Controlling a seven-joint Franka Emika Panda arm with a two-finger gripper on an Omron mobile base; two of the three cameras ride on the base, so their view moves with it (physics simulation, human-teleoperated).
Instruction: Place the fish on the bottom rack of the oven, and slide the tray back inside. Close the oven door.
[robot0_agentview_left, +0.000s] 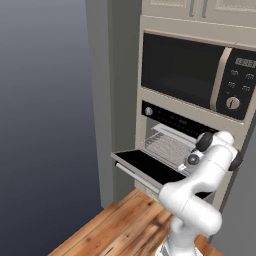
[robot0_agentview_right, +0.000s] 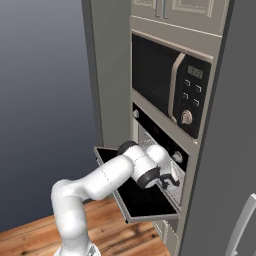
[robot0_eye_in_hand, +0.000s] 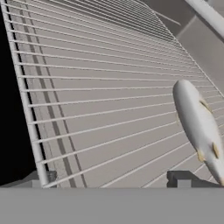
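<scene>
With jaws wide apart and empty, the gripper (robot0_eye_in_hand: 116, 181) hovers over the bottom rack (robot0_eye_in_hand: 96, 100), where the fish (robot0_eye_in_hand: 199, 127) lies lengthwise just beside one fingertip.

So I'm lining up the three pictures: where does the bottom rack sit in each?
Left base view: bottom rack mid-right, inside the oven, behind the open oven door.
Right base view: a sliver by the arm's wrist.
Hand view: the wire grid under the fish.
Shared landmark: the oven door.
</scene>
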